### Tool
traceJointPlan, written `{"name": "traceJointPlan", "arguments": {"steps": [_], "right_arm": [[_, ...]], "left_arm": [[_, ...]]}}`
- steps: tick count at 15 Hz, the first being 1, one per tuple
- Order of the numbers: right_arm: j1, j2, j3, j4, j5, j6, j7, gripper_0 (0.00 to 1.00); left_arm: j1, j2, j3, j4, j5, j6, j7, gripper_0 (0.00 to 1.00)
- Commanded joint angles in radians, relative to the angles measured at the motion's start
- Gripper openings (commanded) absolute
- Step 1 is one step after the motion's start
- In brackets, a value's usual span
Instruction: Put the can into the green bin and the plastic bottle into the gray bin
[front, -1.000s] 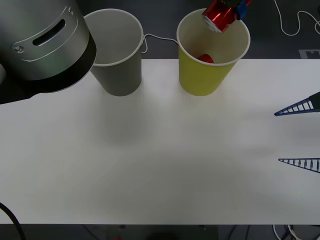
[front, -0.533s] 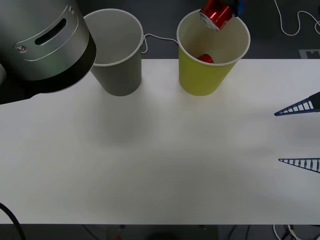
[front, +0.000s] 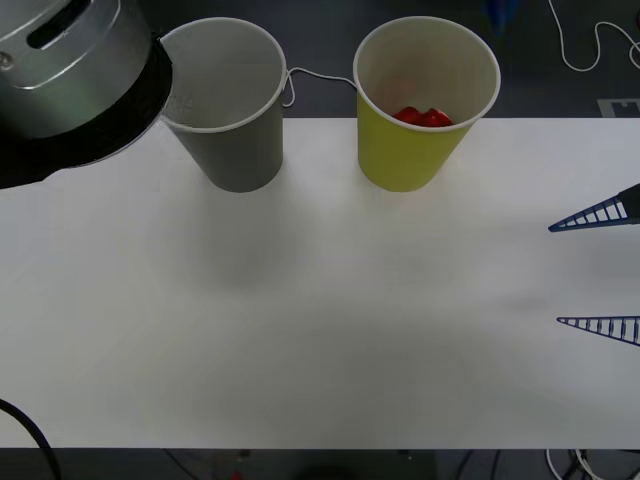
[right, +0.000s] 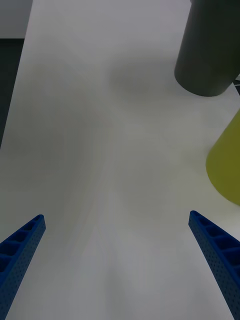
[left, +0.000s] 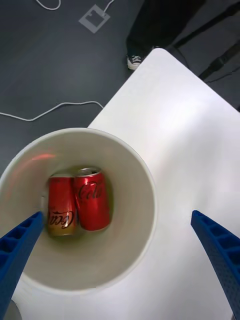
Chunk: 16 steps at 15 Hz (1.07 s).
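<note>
Two red cans (left: 80, 204) lie side by side in your green bin (front: 412, 160); your left hand (left: 120, 265) hangs open above it, your right hand (front: 598, 270) open at three o'clock.

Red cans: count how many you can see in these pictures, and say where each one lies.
2. Both lie side by side at the bottom of the green bin: one can and a second can touching it. None is visible elsewhere.

I see the gray bin (front: 226, 105) far left on the desk (front: 320, 330), the green bin (front: 425, 105) to its right, two cans (left: 80, 203) lying inside it.
</note>
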Motion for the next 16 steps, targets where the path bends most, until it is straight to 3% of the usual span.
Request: {"name": "traceJointPlan", "arguments": {"steps": [1,3,5,8,13,16], "right_arm": [[0.000,0.000,0.000,0.000,0.000,0.000,0.000,1.00],[0.000,0.000,0.000,0.000,0.000,0.000,0.000,1.00],[0.000,0.000,0.000,0.000,0.000,0.000,0.000,1.00],[0.000,0.000,0.000,0.000,0.000,0.000,0.000,1.00],[0.000,0.000,0.000,0.000,0.000,0.000,0.000,1.00],[0.000,0.000,0.000,0.000,0.000,0.000,0.000,1.00]], "left_arm": [[0.002,0.088,0.000,-0.028,0.056,-0.093,-0.043,1.00],[0.016,0.174,0.016,-0.085,0.055,-0.156,-0.060,1.00],[0.086,0.279,0.114,-0.186,-0.011,-0.202,-0.101,1.00],[0.253,0.481,0.234,-0.537,-0.119,-0.222,-0.084,1.00],[0.543,0.723,0.467,-0.864,-0.139,-0.281,-0.107,1.00],[0.704,0.820,0.617,-0.982,-0.136,-0.341,-0.140,1.00]]}}
